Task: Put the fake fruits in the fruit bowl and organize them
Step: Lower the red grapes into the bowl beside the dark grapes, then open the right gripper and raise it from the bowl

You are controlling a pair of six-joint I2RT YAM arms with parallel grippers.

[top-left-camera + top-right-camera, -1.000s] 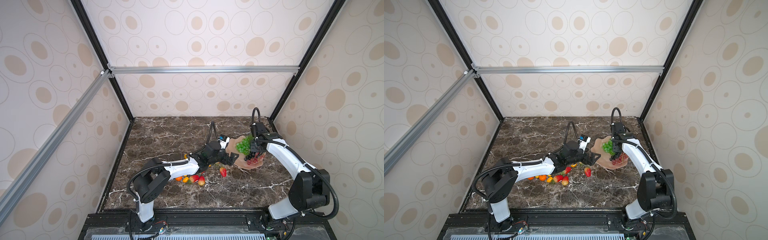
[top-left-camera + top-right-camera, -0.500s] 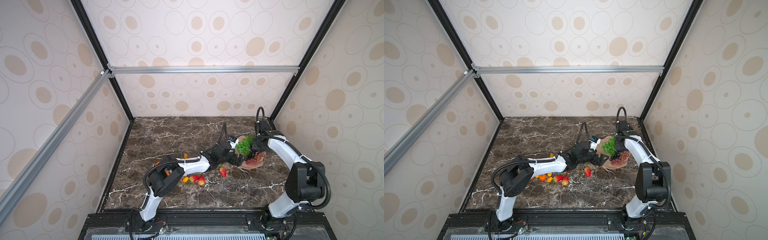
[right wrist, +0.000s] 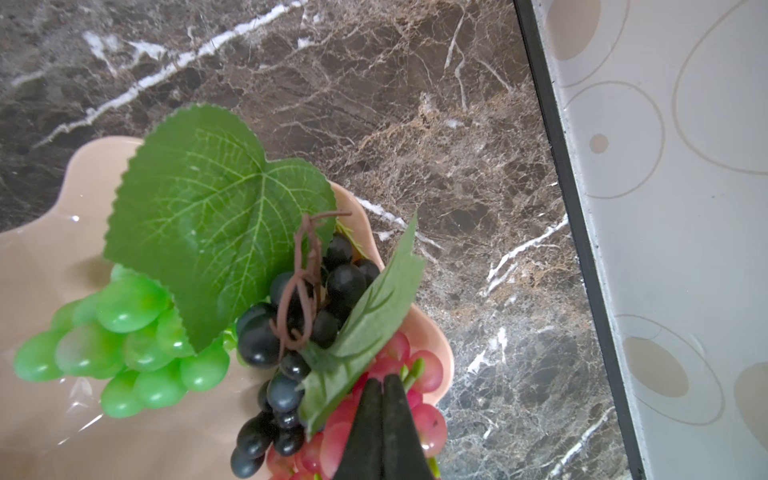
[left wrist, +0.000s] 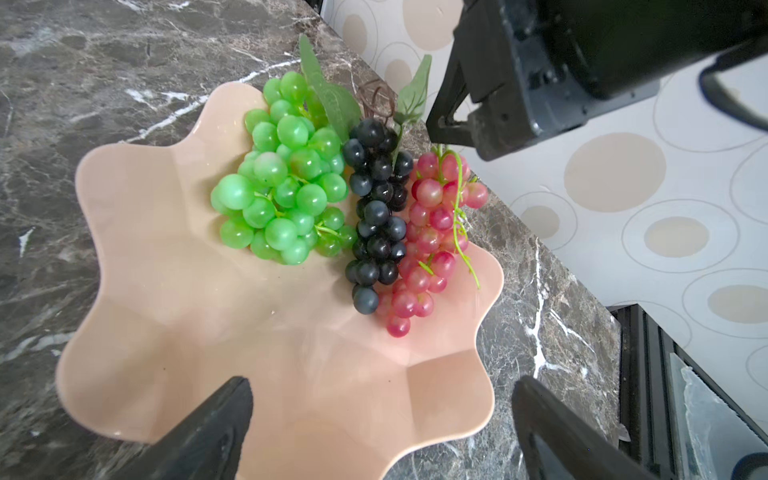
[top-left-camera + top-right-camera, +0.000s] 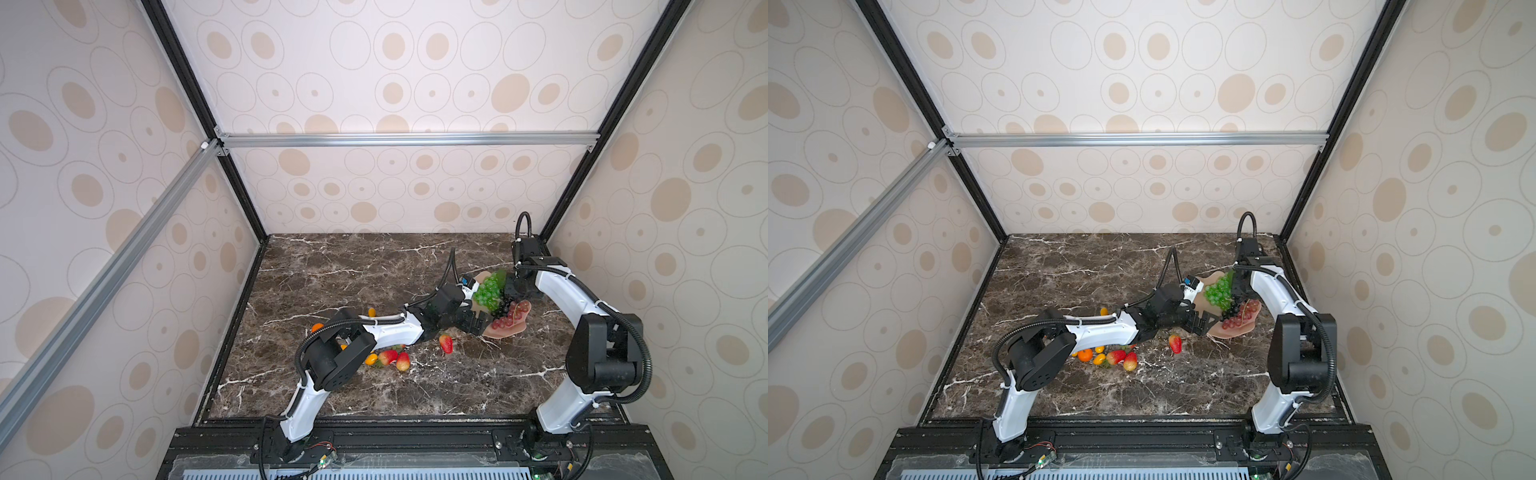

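The fruit bowl (image 4: 187, 291), pale pink with a wavy rim, sits at the right of the table (image 5: 509, 330) (image 5: 1233, 330). In it lie a green grape bunch (image 4: 282, 195) (image 5: 490, 289), a dark bunch (image 4: 376, 216) and a red bunch (image 4: 428, 237), side by side. My left gripper (image 4: 380, 386) (image 5: 476, 324) is open, its fingers straddling the bowl's near rim without touching it. My right gripper (image 3: 384, 380) (image 5: 513, 293) is shut, its tip just over the red bunch (image 3: 424, 411) beside a leaf; nothing shows between the jaws.
A strawberry (image 5: 446, 343) lies alone left of the bowl. More strawberries and small orange fruits cluster (image 5: 388, 357) under my left forearm, with an orange (image 5: 317, 327) and an oval fruit (image 5: 372, 311) nearby. The right wall stands close behind the bowl.
My left arm has stretched further right, bringing its open gripper up to the bowl's rim. The right gripper stays over the grapes, hardly moved.
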